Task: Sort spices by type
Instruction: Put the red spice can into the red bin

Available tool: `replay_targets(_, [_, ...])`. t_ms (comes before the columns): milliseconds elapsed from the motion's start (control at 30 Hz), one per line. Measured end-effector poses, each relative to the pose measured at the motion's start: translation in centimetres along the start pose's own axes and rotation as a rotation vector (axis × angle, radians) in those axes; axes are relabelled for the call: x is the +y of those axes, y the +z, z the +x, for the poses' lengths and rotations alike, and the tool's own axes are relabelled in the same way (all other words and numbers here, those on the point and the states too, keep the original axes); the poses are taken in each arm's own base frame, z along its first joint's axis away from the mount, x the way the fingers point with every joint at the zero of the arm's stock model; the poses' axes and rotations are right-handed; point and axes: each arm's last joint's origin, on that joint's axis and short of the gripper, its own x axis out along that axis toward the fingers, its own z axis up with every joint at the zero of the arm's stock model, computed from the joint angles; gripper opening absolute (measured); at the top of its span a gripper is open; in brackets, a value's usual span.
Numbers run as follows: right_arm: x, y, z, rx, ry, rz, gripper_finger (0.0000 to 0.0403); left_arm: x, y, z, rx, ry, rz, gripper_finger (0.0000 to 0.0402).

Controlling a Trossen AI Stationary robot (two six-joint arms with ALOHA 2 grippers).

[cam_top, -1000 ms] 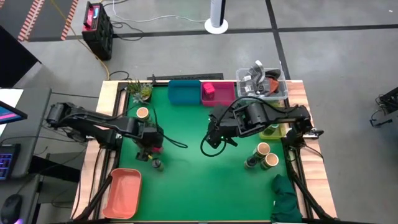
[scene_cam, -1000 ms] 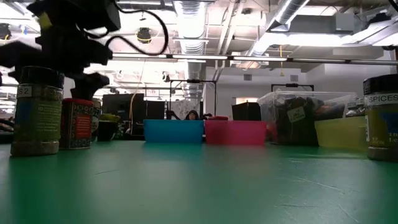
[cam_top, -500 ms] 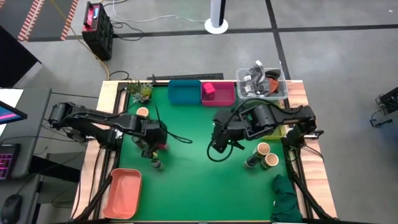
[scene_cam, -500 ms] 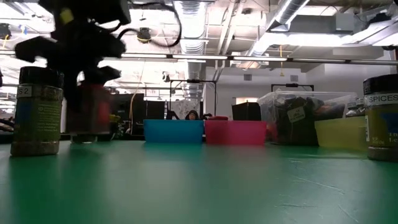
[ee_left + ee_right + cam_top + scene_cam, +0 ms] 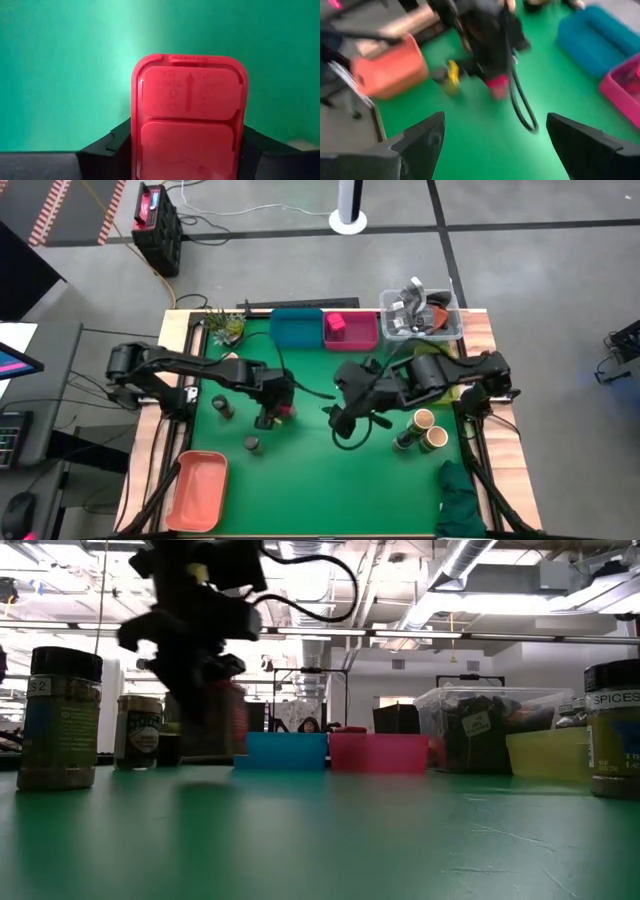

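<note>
Green table [image 5: 300, 470], seen from above: left gripper [image 5: 272, 414] just off centre toward nine o'clock, clenched around red-lidded spice pack [image 5: 189, 125], raised off mat. Right gripper [image 5: 338, 418] toward three o'clock, fingers spread, empty.

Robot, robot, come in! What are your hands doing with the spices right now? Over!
Left gripper shut on the pink spice pack, carrying it over the green mat. Right gripper open, empty, mid-table. Pink bin ahead; path looks clear.

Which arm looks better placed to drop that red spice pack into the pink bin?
The left. Its gripper already clamps the red spice pack, lifted above the mat. The right gripper hangs open and empty. The pink bin sits at the table's far edge.
</note>
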Motion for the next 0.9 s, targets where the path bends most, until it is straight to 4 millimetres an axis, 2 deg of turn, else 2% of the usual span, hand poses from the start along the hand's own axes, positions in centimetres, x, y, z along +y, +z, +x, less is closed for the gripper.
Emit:
replay_targets(100, [0.0,1.1,-1.5,-0.099,0.016,0.014,0.0374,0.5,0.9,0.8,-0.021,-0.017,0.000,0.0204])
replay_targets(200, [0.0,2.3,-1.6,-0.211,0.017,0.001,0.0374,0.9,1.5,1.4,-0.028,-0.026,-0.011,0.0204])
replay_targets(300, [-0.2,3.2,-0.3,-0.248,-0.001,-0.039,0.0373,1.2,1.9,1.7,-0.027,-0.028,-0.015,0.0205])
replay_targets(433, [-1.3,3.4,1.7,-0.207,-0.050,-0.063,0.0361,1.4,2.2,1.6,-0.061,-0.019,-0.017,0.0206])
replay_targets(600, [-1.5,1.8,3.4,-0.114,-0.103,-0.101,0.0338,1.7,2.1,1.6,-0.061,-0.015,-0.035,0.0207])
replay_targets(733, [-1.6,-0.2,3.8,-0.013,-0.154,-0.112,0.0322,1.8,2.4,1.6,-0.087,-0.008,-0.052,0.0207])
replay_targets(833, [-1.6,-1.4,2.9,0.018,-0.180,-0.114,0.0317,1.8,2.5,1.6,-0.096,-0.007,-0.055,0.0207])
replay_targets(900, [-1.7,-2.3,1.6,0.014,-0.180,-0.100,0.0316,1.9,2.5,1.6,-0.098,-0.005,-0.056,0.0207])
